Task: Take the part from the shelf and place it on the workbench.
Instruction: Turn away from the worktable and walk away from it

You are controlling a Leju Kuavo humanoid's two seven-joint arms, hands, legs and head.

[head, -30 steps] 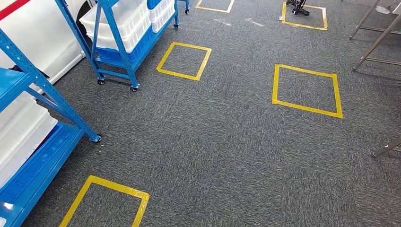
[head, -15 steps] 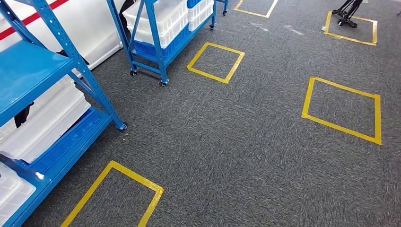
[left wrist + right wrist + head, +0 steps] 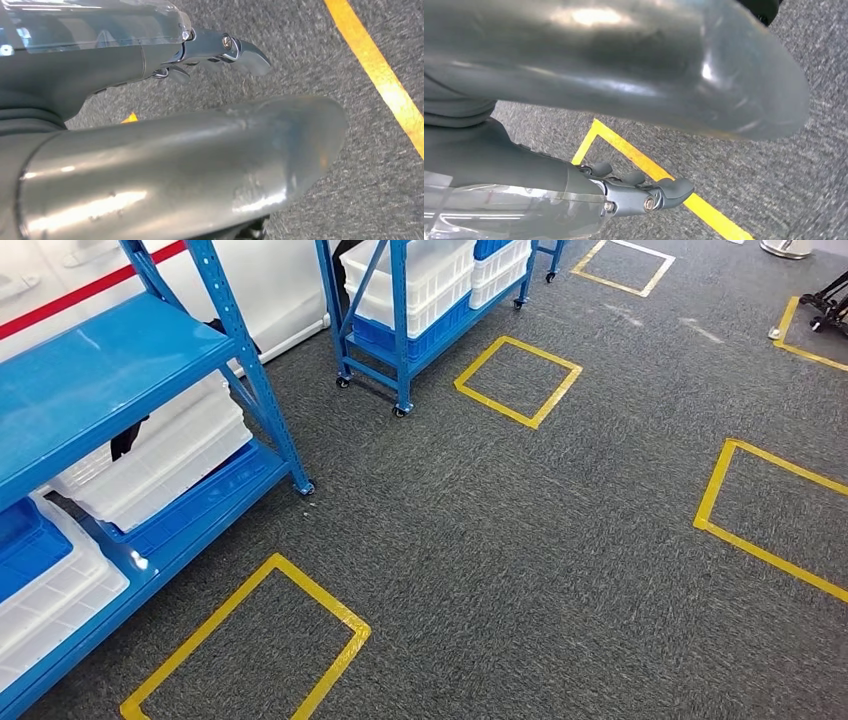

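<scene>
A blue shelf rack (image 3: 110, 370) stands at my left, with white bins (image 3: 160, 465) on its lower level and a blue bin (image 3: 25, 540) over a white crate (image 3: 55, 605) nearer me. A small dark object (image 3: 125, 438) pokes out behind the white bins; I cannot tell what it is. My left hand (image 3: 150, 145) hangs over the carpet, fingers (image 3: 240, 50) extended and holding nothing. My right hand (image 3: 599, 70) also hangs over the carpet, its fingers (image 3: 669, 192) apart and bare, above a yellow tape line (image 3: 639, 160).
A second blue rack on casters (image 3: 400, 330) with white bins stands further back. Yellow tape squares mark the grey carpet: one at my feet (image 3: 320, 595), one beside the far rack (image 3: 520, 380), one at right (image 3: 712, 490). Black stand feet (image 3: 825, 310) are at the far right.
The whole view has swung left: the camera turned, so the racks and tape squares slid rightward and the near rack shows more of itself. No object moved on its own.
</scene>
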